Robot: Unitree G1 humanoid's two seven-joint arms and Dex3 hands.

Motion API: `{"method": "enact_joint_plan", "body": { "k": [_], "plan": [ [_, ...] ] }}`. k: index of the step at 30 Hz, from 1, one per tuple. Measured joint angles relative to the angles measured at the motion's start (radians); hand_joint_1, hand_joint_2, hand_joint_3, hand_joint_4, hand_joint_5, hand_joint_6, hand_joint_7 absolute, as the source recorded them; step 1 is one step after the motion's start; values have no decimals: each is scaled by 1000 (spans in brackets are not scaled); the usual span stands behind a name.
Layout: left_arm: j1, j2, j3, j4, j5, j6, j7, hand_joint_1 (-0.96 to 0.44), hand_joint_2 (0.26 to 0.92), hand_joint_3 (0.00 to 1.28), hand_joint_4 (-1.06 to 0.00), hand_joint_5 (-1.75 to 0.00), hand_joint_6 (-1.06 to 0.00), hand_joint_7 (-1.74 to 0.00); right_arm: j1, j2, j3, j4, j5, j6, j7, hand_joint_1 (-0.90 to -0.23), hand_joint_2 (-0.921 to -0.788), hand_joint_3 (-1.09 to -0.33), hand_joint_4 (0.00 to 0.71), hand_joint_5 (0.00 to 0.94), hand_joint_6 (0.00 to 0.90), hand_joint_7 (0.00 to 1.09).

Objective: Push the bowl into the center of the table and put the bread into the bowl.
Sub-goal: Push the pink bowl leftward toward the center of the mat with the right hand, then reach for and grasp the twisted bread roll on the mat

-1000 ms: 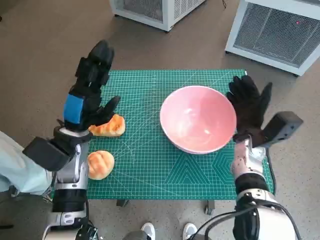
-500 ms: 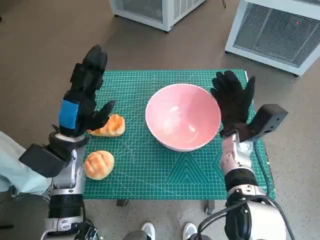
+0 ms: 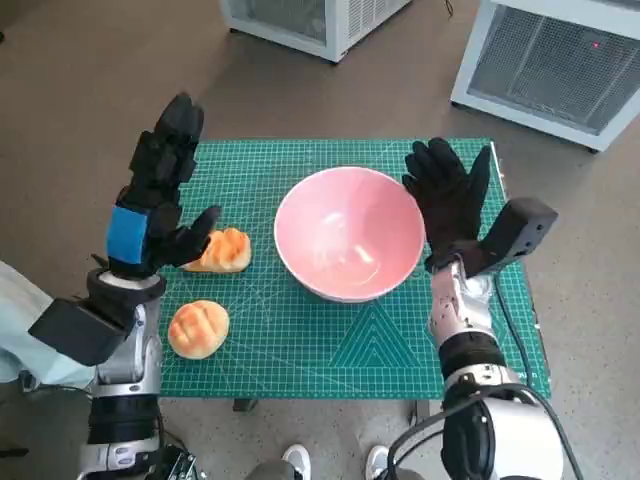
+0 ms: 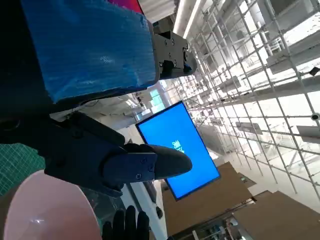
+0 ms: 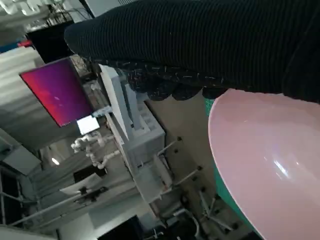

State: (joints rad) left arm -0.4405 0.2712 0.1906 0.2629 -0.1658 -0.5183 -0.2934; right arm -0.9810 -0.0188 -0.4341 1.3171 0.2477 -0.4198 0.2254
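Note:
An empty pink bowl [image 3: 348, 232] sits near the middle of the green cutting mat [image 3: 300, 340]; it also shows in the right wrist view [image 5: 270, 165] and the left wrist view [image 4: 45, 210]. My right hand [image 3: 447, 198], gloved, fingers spread, presses edge-on against the bowl's right side. Two bread rolls lie at the mat's left: one [image 3: 220, 251] by the left thumb, another [image 3: 197, 328] nearer the front edge. My left hand [image 3: 158, 190] is raised above the mat's left side, fingers apart, holding nothing.
White ventilated cabinets [image 3: 545, 65] stand on the floor behind the table, another [image 3: 310, 20] at the back. Shoes of a person [image 3: 335, 462] show below the table's front edge.
My right hand has pushed the bowl leftward toward the mat's middle. The left hand has drifted slightly left. The rolls have not moved.

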Motion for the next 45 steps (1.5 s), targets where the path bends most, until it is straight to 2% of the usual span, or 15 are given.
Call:
{"method": "enact_joint_plan", "body": {
  "k": [7, 11, 15, 17, 22, 28, 34, 38, 45],
  "plan": [
    [1, -2, 0, 0, -3, 0, 1, -706, 921, 458, -134, 0, -121, -187, -1, -19, 23, -1, -40, -8, -24, -591, -921, -929, 211, 7, 241, 187],
    [0, -6, -1, 0, -4, 0, 1, -703, 921, 455, -134, 0, -123, -182, -2, -39, 46, -7, -68, -44, -34, -604, -921, -934, 217, 8, 254, 190],
    [-3, -10, -6, 8, -4, 0, 1, -708, 921, 454, -134, 0, -126, -178, -6, -63, 69, -21, -96, -101, -30, -660, -921, -902, 210, 4, 246, 186],
    [-9, -13, -9, 18, -4, 0, 1, -716, 921, 453, -134, 0, -127, -175, -7, -73, 82, -33, -100, -142, -16, -696, -921, -881, 208, 2, 243, 185],
    [-30, -25, -20, 50, -4, 0, 1, -722, 921, 452, -138, -2, -130, -169, -7, -95, 114, -78, -113, -260, 46, -692, -921, -860, 217, 6, 248, 193],
    [-66, -43, -34, 66, -1, 11, 5, -729, 921, 434, -142, -3, -141, -164, -5, -100, 140, -152, -104, -373, 136, -666, -921, -866, 216, 4, 247, 202],
    [-97, -55, -57, 65, 5, 29, 11, -749, 921, 424, -144, -3, -147, -163, 10, -100, 165, -238, -92, -436, 195, -659, -921, -843, 224, 7, 252, 221],
    [-108, -68, -73, 59, 7, 43, 12, -745, 921, 426, -143, -2, -150, -167, 37, -99, 182, -303, -84, -441, 223, -670, -921, -831, 227, 7, 253, 233],
    [-129, -85, -103, 36, 5, 62, -5, -694, 921, 424, -139, 0, -140, -180, 96, -98, 207, -435, -43, -428, 267, -688, -921, -823, 232, 4, 216, 319]
  ]
}}
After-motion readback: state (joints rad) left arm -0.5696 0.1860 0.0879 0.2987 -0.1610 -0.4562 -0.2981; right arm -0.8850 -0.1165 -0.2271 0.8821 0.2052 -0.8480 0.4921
